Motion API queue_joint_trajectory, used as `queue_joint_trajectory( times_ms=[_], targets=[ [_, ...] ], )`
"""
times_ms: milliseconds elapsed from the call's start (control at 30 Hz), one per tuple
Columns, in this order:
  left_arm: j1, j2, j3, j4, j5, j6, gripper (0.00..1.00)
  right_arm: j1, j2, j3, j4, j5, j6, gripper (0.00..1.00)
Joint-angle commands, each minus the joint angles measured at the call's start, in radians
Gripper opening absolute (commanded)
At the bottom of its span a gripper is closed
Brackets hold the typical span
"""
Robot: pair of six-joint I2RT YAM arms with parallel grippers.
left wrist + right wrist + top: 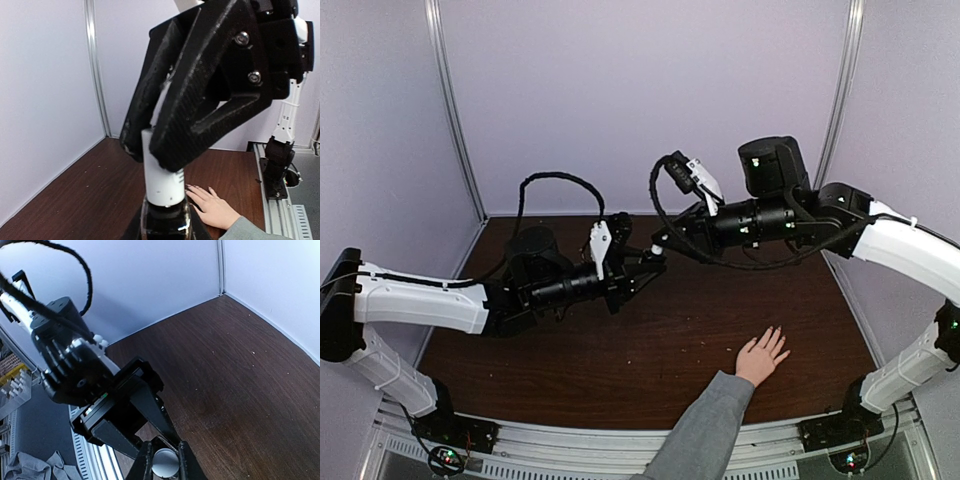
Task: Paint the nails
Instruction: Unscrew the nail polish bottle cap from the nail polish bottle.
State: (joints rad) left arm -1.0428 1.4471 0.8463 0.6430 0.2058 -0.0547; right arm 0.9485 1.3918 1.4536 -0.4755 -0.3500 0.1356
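Note:
A light-skinned hand (758, 358) with a grey sleeve lies flat on the brown table, fingers spread. The nails (191, 186) are small and pale at the fingertips. Above the table's middle, my left gripper (646, 268) is shut on a small dark polish bottle (165, 220), holding it upright. The bottle's white cap (162, 182) stands up from it, and my right gripper (152, 145) is shut on that cap from above. In the right wrist view the round cap top (165, 463) sits between my right gripper's fingers (145, 462). Both grippers hang to the left of and behind the hand.
White walls with metal corner posts (455, 110) close the back and sides. An aluminium rail (620, 440) runs along the near edge, and the right arm's base (279, 165) stands by it. A black cable (660, 215) loops off the right wrist.

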Motion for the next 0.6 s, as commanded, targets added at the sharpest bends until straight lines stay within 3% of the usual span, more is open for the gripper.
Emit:
queue_joint_trajectory(
  times_ms=[0, 333, 567],
  targets=[
    [-0.009, -0.026, -0.009, 0.161, 0.319, -0.064, 0.00, -0.008, -0.030, 0.025, 0.024, -0.081, -0.102, 0.07],
    [-0.003, 0.016, 0.050, 0.266, 0.636, -0.229, 0.00, -0.010, -0.043, 0.065, -0.043, -0.301, -0.214, 0.06],
    [-0.003, 0.052, 0.095, 0.311, 0.756, -0.319, 0.00, -0.011, -0.036, 0.083, -0.057, -0.456, -0.257, 0.06]
  ],
)
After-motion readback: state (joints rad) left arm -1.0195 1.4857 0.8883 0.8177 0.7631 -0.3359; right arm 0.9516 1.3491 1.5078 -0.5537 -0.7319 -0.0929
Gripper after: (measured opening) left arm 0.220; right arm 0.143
